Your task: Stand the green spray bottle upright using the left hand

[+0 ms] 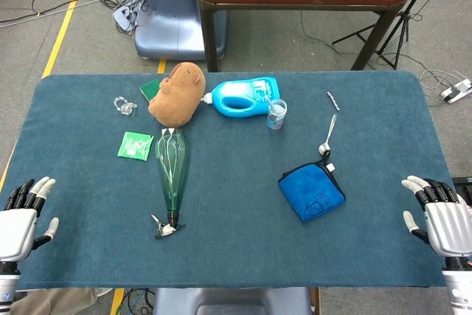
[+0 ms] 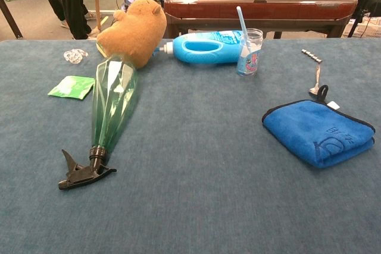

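The green spray bottle point(image 1: 172, 170) point(image 2: 112, 102) lies on its side on the blue table cloth, its black trigger head point(image 1: 166, 227) point(image 2: 81, 172) towards me and its base by the plush toy. My left hand point(image 1: 22, 215) hovers at the near left edge of the table, fingers apart, holding nothing, well left of the bottle. At the near right edge my right hand point(image 1: 441, 215) also hovers with fingers spread and empty. Neither hand shows in the chest view.
A brown plush capybara point(image 1: 178, 93) point(image 2: 132, 28) touches the bottle's base. Behind lie a blue detergent bottle point(image 1: 245, 98), a small cup point(image 1: 276, 114) with a straw, a green packet point(image 1: 135, 144), a clear clip point(image 1: 124, 105), a spoon point(image 1: 327, 136) and a folded blue cloth point(image 1: 311, 191).
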`<state>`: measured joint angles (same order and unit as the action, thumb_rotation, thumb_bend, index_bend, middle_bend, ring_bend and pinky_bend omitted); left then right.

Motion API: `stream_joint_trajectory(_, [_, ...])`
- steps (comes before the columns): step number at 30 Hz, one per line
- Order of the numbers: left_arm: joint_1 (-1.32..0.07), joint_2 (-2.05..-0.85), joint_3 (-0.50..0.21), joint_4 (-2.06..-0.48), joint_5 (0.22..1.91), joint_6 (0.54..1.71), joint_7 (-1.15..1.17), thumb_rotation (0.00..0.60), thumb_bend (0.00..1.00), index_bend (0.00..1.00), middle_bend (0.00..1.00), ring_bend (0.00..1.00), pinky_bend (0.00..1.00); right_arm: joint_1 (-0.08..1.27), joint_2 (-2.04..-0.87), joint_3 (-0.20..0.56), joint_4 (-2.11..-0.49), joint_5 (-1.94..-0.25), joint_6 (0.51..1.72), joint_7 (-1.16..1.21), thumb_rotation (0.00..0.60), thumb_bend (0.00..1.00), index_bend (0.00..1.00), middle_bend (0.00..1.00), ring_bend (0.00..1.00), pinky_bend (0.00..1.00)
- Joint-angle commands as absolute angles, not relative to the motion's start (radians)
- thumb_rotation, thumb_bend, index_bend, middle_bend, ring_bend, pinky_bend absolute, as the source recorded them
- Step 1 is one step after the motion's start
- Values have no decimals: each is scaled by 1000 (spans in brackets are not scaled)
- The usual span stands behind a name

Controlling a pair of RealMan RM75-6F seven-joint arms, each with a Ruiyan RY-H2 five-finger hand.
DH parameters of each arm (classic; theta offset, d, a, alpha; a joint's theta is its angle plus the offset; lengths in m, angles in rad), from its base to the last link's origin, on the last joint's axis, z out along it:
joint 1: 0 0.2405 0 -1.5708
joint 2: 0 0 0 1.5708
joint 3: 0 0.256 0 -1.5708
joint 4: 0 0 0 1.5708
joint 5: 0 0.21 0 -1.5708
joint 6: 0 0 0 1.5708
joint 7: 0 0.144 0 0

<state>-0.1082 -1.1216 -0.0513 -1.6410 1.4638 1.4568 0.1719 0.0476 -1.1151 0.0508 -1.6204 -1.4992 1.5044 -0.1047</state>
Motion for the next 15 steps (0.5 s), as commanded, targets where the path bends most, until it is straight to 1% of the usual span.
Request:
stream_joint_trajectory(1, [-115,-1132,-61,-1634,1457,1457,176,600,405,75,80,25,75,43,-1114,50,-1622,-1495,1508,-105,600,354,265,228,157,193])
stream_joint_trajectory(15, [-148,-1144,-76,-1614,1478,1447,159,600,405,98,80,34,75,29,-1104,55,-1635,-1490,1526,-101,600,353,265,228,156,193])
